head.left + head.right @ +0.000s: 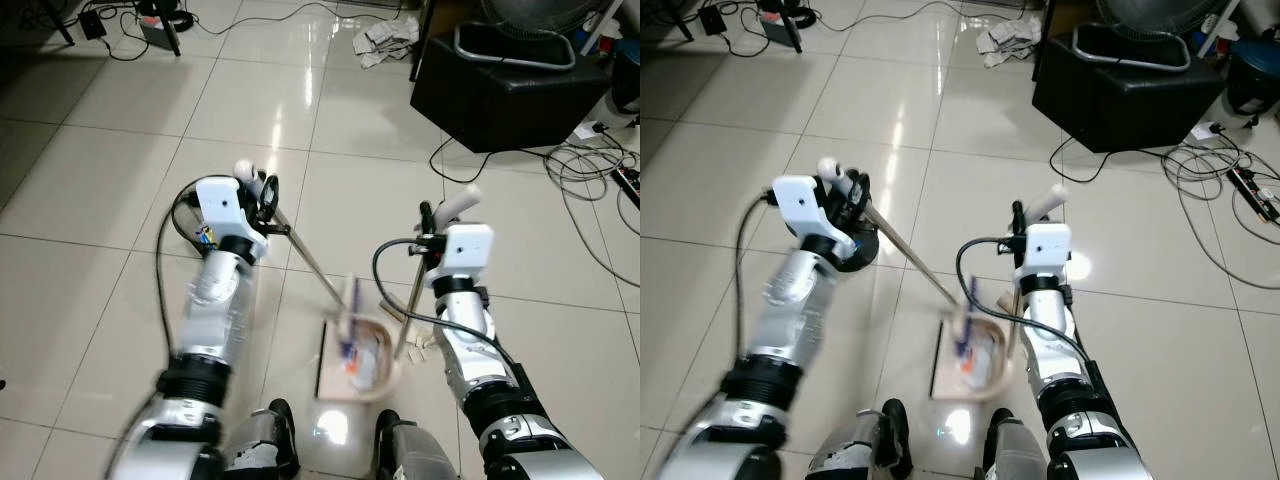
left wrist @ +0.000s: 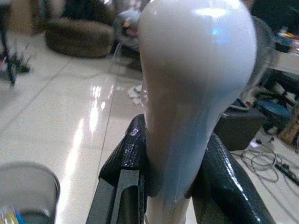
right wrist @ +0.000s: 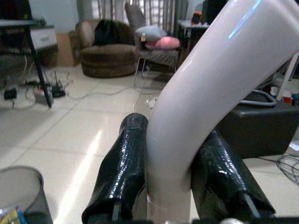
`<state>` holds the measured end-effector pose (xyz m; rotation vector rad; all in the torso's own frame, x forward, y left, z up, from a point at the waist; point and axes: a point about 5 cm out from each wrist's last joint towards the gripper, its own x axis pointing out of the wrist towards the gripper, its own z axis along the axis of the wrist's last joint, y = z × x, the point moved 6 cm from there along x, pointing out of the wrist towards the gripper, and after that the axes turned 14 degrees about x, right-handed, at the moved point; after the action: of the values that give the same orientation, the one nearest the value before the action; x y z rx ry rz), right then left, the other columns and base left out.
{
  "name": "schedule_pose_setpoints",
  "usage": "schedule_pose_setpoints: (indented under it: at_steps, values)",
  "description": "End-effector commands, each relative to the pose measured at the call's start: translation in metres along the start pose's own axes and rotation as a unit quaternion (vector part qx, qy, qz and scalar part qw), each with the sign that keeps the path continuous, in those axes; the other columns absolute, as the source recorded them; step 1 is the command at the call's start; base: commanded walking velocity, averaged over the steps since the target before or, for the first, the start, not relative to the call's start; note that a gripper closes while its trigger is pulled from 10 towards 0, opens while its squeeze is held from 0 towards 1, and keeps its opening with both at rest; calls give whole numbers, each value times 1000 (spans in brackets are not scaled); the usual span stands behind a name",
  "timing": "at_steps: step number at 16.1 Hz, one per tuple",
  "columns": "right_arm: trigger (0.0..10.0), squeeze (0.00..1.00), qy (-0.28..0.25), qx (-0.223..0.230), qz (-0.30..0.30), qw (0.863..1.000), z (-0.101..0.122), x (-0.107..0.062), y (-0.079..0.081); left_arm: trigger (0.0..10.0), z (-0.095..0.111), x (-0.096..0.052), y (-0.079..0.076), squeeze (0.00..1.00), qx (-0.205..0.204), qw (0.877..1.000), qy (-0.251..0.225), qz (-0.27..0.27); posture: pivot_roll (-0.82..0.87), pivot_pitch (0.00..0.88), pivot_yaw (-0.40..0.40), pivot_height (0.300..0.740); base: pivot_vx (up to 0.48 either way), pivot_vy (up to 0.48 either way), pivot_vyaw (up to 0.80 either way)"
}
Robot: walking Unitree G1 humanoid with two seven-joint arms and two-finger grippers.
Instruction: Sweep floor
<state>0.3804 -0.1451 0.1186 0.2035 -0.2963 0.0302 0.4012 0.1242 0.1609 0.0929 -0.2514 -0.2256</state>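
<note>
Tile floor (image 1: 120,150) is glossy, w/ cables (image 1: 590,170) at far right, a black box (image 1: 510,95) w/ a fan on top at back, and crumpled paper (image 1: 385,40) beside it.

Both arms out front, high over the floor. Left gripper (image 1: 265,198) is clenched on the broom (image 1: 310,262) handle; left wrist view has both black fingers (image 2: 126,154) pressed against the pale grip end. The rod runs down and toward the robot's right, head ending in the dustpan (image 1: 360,358), blurred there.

Right gripper (image 1: 428,222) is clamped on the dustpan handle (image 1: 412,300); right wrist view has the curved white grip wedged between the fingers (image 3: 126,163). Pan sits on the floor just ahead of the robot's feet (image 1: 275,420), some litter already inside, blue/white bits, can't ID.

A few pale scraps (image 1: 420,342) lie just beside the pan on the right side, not yet collected.

Risks, my read:
- Broom held at the very tip, so long lever; a hard stroke could twist it in the grip.
- Pan tilts if the right arm lifts → contents spill back out.
- Cables at right could snag on a wide sweep.
- Feet near the pan; a step fwd kicks it.
</note>
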Motion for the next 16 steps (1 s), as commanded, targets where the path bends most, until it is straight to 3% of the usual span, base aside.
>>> schedule_pose_setpoints:
  at_steps: [1, 2, 5, 7, 9, 11, 14, 16]
  values:
    - [10000, 0, -26, 3, -6, 1000, 12, 1, -8, 10000, 20, 4, 5, 0, 22, 999, -35, -11, 31, 197, 56, 740, 0, 0, 0]
    - [10000, 0, -29, 8, -10, 1000, 13, 0, -12, 10000, 28, 4, 13, 0, 39, 998, -45, -20, 33, 190, 58, 740, 0, 0, 0]
    - [10000, 0, -27, 20, -24, 999, 13, -3, -22, 10000, 39, 3, 58, 0, 77, 996, -48, -7, 38, 166, 71, 740, 0, 0, 0]
    - [10000, 0, -31, 25, -30, 999, 15, -4, -26, 10000, 33, -3, 71, 0, 105, 994, -32, -9, 39, 155, 76, 740, 0, 0, 0]
    - [10000, 0, -45, 31, -30, 998, 25, -4, -31, 10000, 17, -14, 72, 0, 122, 992, -7, -24, 23, 137, 79, 740, 0, 0, 0]
    - [10000, 0, -53, 55, -23, 997, 44, -1, -36, 10000, -13, -37, 84, 0, 138, 989, 41, 15, -13, 112, 75, 740, 0, 0, 0]
    - [10000, 0, -78, 69, -5, 995, 77, 0, -35, 10000, -34, -60, 94, 0, 141, 985, 75, 67, -23, 101, 62, 740, 0, 0, 0]
    - [10000, 0, -110, 91, 12, 990, 125, 10, -32, 10000, -50, -81, 88, 0, 142, 980, 107, 85, -35, 88, 61, 740, 0, 0, 0]
